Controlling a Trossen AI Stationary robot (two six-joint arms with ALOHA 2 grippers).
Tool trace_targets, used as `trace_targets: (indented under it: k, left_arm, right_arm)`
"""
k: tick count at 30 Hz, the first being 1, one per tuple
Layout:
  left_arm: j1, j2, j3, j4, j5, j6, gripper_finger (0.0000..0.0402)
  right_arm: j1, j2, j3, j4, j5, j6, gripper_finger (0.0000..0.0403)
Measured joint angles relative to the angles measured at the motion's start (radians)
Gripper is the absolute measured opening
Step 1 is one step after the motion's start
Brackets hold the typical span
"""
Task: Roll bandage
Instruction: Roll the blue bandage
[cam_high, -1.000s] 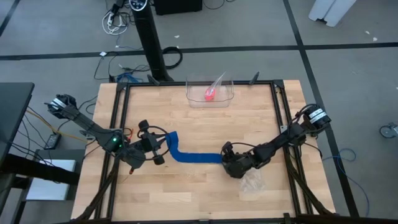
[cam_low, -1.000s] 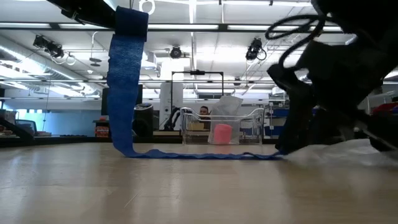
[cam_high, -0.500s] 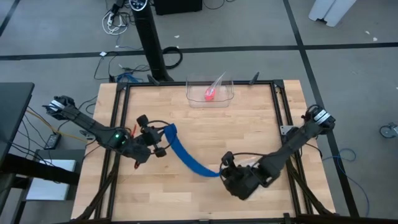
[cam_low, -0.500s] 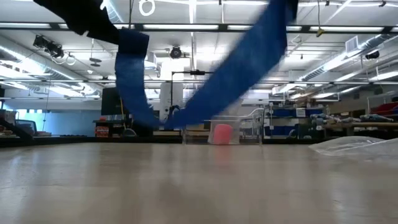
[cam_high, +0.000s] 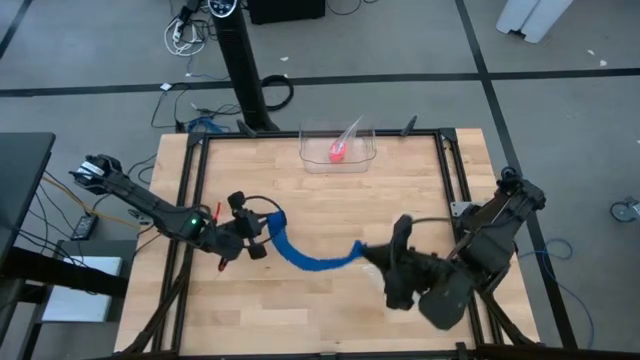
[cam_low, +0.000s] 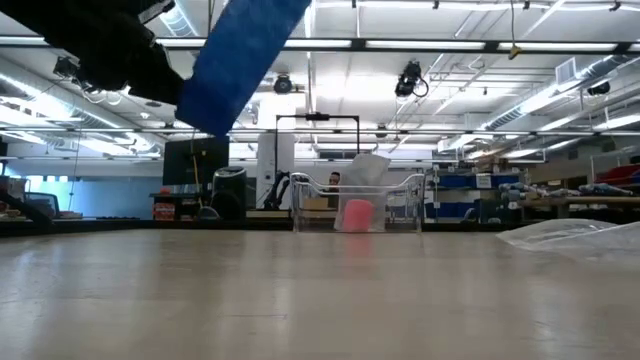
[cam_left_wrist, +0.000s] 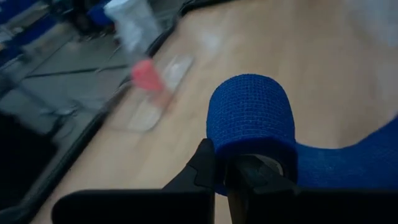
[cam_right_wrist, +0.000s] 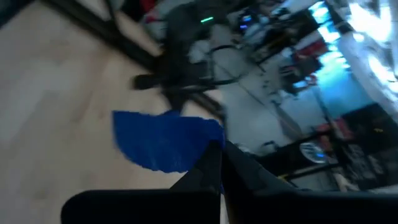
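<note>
Bandage (cam_high: 312, 258), a bright blue strip, hangs in the air above the wooden table (cam_high: 420, 190), stretched between two dark robot arms. At its left end, left of the table's middle, the left gripper (cam_high: 262, 236) has its fingers (cam_left_wrist: 208, 168) pressed together on the band, which curls over them in a rounded loop (cam_left_wrist: 252, 127). From there the strip sags in a shallow curve toward the table's middle and rises to the right gripper (cam_high: 372, 252), whose fingers (cam_right_wrist: 211, 163) are likewise pinched shut on the other end (cam_right_wrist: 166, 140). The right arm (cam_high: 470, 260) reaches in from the table's right edge and stands high over the front right part of the table.

Seen level with the tabletop, the band (cam_low: 240, 62) slants across the upper left, well clear of the wood, with the left arm (cam_low: 105, 45) dark beside it.

At the table's far edge, middle, sits a clear tray (cam_high: 338, 158) holding a small pink roll (cam_high: 337, 152). The same tray (cam_low: 400, 205) and roll (cam_low: 357, 215) show in the level view, with a clear plastic bag (cam_low: 580, 235) lying on the table at right.
</note>
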Motion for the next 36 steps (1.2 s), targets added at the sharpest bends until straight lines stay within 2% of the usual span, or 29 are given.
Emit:
trace_targets:
  k: [4,7,14,18,23,28,36]
  left_arm:
    - [-0.003,0.02,-0.022,0.126,0.045,0.067,0.0018]
    - [-0.003,0.052,-0.024,0.146,0.052,0.09,0.0018]
    - [-0.003,0.151,-0.023,0.235,0.117,0.092,0.0018]
    - [-0.005,0.199,-0.023,0.339,0.16,0.125,0.0018]
    - [-0.028,0.221,-0.022,0.444,0.183,0.177,0.0018]
    - [-0.07,0.222,0.015,0.456,0.185,0.203,0.0018]
    - [-0.143,0.222,0.121,0.432,0.185,0.288,0.0018]
  right_arm:
    - [-0.051,-0.001,0.095,0.021,0.028,-0.087,0.0]
    - [-0.097,-0.001,0.138,0.061,0.028,-0.18,0.0]
    - [-0.208,0.0,0.182,0.231,0.027,-0.356,0.0]
    - [-0.265,0.0,0.196,0.321,0.027,-0.441,0.0]
    - [-0.337,0.0,0.205,0.368,0.022,-0.514,0.0]
    - [-0.423,0.0,0.205,0.379,-0.033,-0.528,0.0]
    - [-0.576,0.003,0.205,0.371,-0.211,-0.482,0.0]
